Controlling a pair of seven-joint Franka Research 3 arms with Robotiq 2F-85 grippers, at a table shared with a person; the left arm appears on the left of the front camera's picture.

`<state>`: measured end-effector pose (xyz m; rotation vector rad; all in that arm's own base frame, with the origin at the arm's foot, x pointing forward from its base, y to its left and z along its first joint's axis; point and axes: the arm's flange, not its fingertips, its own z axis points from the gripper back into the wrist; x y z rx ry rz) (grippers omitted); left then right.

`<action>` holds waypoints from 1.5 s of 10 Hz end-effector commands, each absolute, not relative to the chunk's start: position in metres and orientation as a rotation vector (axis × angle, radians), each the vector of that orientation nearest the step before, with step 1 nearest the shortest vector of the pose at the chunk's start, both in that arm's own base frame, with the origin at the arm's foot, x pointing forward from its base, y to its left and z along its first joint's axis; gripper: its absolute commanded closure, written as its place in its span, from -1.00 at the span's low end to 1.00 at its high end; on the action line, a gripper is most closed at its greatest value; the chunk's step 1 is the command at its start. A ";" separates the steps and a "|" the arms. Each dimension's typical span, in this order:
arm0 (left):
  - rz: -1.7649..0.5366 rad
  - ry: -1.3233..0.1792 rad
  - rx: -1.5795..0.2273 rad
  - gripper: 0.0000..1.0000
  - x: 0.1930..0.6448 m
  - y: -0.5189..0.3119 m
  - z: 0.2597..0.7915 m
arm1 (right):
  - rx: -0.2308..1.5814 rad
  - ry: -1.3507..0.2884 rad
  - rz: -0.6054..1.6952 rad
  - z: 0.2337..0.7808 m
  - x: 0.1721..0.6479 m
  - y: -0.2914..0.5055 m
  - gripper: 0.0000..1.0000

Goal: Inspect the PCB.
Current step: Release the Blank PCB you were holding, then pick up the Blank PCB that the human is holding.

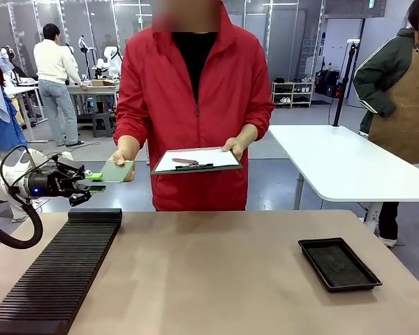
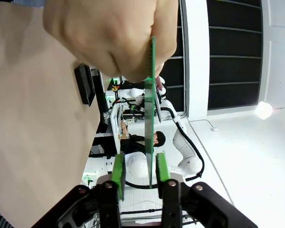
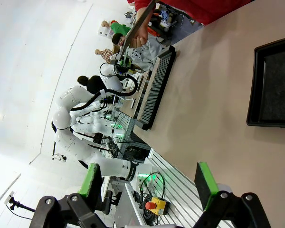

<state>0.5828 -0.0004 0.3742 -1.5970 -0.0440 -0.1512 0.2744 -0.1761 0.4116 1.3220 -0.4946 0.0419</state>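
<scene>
Far left, above the ribbed black rack [image 1: 56, 272]: left gripper [image 1: 96, 181], fingers apart, set around the left end of the PCB [image 1: 117, 171] without clamping it. In the left wrist view, same gripper [image 2: 140, 166] with the green board [image 2: 150, 118] edge-on between the pads, a clear gap on one side and a thinner one on the other.

Lies nearly flat in mid-air, beyond the table's far-left edge. Long axis left to right: left end between the pads, right end pinched in a person's hand [image 1: 126, 150], which grips it from above in the wrist view [image 2: 109, 38].

Just right of that, at the same height: a clipboard [image 1: 195, 160] with white paper and a reddish pen, held up by the person's other hand [image 1: 234, 146]. Near the board's right end, but apart from it.

Below, bare tan table [image 1: 216, 279] through the middle, open room from the rack across to a shallow black tray [image 1: 321, 242] at near right. Farther right and beyond, a white table [image 1: 335, 167].

Right gripper [image 3: 149, 183]: fingers wide apart, nothing between them, facing the table with the tray [image 3: 253, 85] on one side and the rack [image 3: 156, 85] farther off.
</scene>
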 end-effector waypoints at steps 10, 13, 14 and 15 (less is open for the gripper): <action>-0.148 -0.041 -1.598 -1.00 0.582 0.000 0.373 | 1.331 -0.509 0.050 0.413 0.275 -0.176 -1.00; -0.148 -0.041 -1.598 -1.00 0.582 0.000 0.373 | 1.331 -0.509 0.050 0.413 0.275 -0.176 -1.00; -0.148 -0.041 -1.598 -1.00 0.582 0.000 0.373 | 1.331 -0.509 0.050 0.413 0.275 -0.176 -1.00; -0.148 -0.041 -1.598 -1.00 0.582 0.000 0.373 | 1.331 -0.509 0.050 0.413 0.275 -0.176 -1.00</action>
